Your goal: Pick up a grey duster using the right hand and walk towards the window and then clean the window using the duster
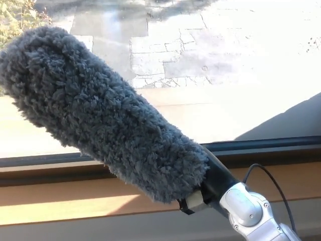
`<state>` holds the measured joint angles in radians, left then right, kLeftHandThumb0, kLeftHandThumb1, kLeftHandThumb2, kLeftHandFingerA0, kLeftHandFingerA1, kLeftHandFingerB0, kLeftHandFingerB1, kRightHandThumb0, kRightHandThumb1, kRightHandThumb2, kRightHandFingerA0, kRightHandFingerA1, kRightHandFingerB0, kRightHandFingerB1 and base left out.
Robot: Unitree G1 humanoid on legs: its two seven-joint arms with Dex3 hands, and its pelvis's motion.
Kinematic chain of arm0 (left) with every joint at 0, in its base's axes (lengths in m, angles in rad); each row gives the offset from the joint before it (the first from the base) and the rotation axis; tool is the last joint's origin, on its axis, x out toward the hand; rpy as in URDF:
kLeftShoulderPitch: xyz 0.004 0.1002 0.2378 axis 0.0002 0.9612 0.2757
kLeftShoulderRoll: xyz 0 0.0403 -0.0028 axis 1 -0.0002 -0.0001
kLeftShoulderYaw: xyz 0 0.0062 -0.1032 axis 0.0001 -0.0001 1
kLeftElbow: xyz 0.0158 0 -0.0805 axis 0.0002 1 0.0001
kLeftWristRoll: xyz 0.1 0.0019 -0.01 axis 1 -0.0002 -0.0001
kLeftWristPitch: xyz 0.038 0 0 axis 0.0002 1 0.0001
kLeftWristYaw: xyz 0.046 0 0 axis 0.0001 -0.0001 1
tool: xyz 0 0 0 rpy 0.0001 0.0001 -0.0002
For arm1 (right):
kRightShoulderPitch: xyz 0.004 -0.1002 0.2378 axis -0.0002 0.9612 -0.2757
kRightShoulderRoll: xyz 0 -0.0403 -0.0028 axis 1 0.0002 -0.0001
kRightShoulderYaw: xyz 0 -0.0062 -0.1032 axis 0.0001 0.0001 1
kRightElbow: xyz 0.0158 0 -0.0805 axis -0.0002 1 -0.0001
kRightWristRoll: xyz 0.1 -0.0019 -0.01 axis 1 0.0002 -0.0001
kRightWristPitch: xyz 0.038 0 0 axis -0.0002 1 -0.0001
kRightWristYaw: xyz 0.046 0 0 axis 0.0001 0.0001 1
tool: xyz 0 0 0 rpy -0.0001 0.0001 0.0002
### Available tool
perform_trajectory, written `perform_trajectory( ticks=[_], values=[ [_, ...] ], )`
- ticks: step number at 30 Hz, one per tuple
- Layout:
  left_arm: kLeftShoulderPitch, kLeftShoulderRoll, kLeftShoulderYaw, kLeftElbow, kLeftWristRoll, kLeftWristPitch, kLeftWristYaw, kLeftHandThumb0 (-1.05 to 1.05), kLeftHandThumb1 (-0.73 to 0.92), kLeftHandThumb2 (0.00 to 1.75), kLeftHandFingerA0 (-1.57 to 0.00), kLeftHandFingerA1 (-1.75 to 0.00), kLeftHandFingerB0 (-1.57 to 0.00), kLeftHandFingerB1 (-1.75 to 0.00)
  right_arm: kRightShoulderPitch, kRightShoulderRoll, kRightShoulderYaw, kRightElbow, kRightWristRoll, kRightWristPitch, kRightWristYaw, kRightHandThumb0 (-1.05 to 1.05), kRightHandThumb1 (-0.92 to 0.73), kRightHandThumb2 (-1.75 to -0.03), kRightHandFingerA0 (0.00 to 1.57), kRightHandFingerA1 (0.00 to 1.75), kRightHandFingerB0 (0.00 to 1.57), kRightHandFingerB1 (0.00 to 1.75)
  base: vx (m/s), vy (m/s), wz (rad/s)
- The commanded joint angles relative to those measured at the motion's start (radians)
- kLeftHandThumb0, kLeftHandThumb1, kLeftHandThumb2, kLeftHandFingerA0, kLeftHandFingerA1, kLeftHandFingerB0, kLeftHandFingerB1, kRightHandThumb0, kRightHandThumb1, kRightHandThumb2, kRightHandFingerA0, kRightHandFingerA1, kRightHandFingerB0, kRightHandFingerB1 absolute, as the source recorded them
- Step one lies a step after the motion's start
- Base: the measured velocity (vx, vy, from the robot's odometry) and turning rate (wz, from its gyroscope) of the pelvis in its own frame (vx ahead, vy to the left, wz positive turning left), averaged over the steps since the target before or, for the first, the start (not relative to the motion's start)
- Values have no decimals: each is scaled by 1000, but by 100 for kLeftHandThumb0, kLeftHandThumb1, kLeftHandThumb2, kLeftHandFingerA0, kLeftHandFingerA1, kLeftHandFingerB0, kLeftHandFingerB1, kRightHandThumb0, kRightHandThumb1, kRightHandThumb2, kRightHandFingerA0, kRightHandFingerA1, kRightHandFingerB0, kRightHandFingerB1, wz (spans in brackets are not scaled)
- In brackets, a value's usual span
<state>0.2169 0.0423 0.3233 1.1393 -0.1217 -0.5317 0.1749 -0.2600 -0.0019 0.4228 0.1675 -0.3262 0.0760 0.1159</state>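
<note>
Here, grey duster (100, 113) across window (225, 65), no readable writing, right hand's grip cannot be told.

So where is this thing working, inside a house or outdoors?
Most likely indoors, right at a window: the grey duster is raised before the glass, a dark frame runs below, and sunlit stone paving lies outside.
</note>
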Motion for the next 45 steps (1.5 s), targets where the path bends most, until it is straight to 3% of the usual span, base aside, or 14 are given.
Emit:
perform_trajectory(
  ticks=[1, 2, 5, 6, 16, 18, 22, 23, 26, 27, 31, 32, 33, 45],
  values=[
    [1, 1, 9, 12, -9, -39, -9, -5, 57, 100, -107, -129, -95, -111, -17, -14, -11, -6, -5, -3, 11, -16, -63, -129, 124, 128, 126, 128, 57, -57, -9],
    [2, 0, 9, 15, -7, -40, -8, -5, 56, 100, -107, -129, -96, -111, -19, -16, -11, 0, -5, -12, 12, -31, -38, -156, 106, 175, 89, 166, 54, -99, 6],
    [6, 0, 11, 9, -8, -36, -8, -6, 55, 104, -107, -131, -95, -115, -22, -20, -8, 5, -10, -16, 8, -42, -47, -144, 130, 156, 102, 139, 50, -106, 9],
    [3, 5, 9, 17, -2, -29, -2, -5, 57, 102, -105, -130, -92, -110, -25, -24, -9, 5, -14, -13, 7, -31, -35, -164, 104, 175, 87, 169, 45, -95, -8],
    [9, -1, 13, -4, -9, -19, 0, -8, 60, 91, -104, -131, -92, -112, -38, -28, -17, 9, -13, -9, 8, -31, -40, -153, 107, 175, 86, 169, 71, -13, -16],
    [5, -2, 16, 13, -11, -22, -7, -8, 55, 103, -107, -128, -95, -112, -39, -28, -19, 13, -15, -9, 7, -15, -62, -129, 123, 128, 123, 127, 174, 204, -10],
    [11, -5, 13, 4, -5, -28, -5, -8, 55, 103, -107, -128, -95, -112, -40, -29, -20, 14, -12, -8, 11, -15, -62, -129, 123, 128, 123, 127, 109, 90, -2],
    [13, -4, 13, 4, -3, -19, 1, -8, 57, 97, -107, -128, -93, -110, -41, -29, -21, 14, -15, -3, 11, -30, -35, -162, 106, 175, 90, 165, 0, 0, 0],
    [15, -4, 11, 2, -1, -4, 11, -8, 57, 97, -107, -128, -93, -110, -43, -29, -22, 15, -18, 4, 10, -30, -35, -162, 106, 175, 90, 165, 9, -7, -2],
    [15, 2, 10, 11, 2, -5, 12, -7, 59, 95, -106, -124, -91, -106, -46, -29, -25, 19, -19, 0, 6, -15, -63, -129, 124, 128, 126, 129, 44, -74, 7],
    [11, 12, 8, 29, 7, -7, 15, -7, 59, 95, -106, -124, -91, -106, -53, -26, -30, 29, -20, -7, 1, -15, -63, -129, 124, 128, 126, 129, 37, -128, 5],
    [13, 11, 10, 30, 4, -15, 10, -7, 53, 107, -109, -126, -94, -110, -52, -25, -29, 30, -23, -8, -1, -28, -35, -159, 106, 175, 88, 168, -7, -164, 39],
    [14, 11, 15, 34, -3, -23, 2, -8, 54, 103, -110, -125, -95, -109, -49, -24, -26, 30, -26, -5, -3, -42, -44, -144, 131, 159, 98, 139, 89, -236, -7],
    [7, 16, 19, 60, -9, -19, -8, -5, 54, 102, -107, -122, -93, -105, -51, -26, -22, 34, -31, -10, 2, -29, -41, -153, 109, 175, 93, 160, 27, 29, -3]
  ],
)
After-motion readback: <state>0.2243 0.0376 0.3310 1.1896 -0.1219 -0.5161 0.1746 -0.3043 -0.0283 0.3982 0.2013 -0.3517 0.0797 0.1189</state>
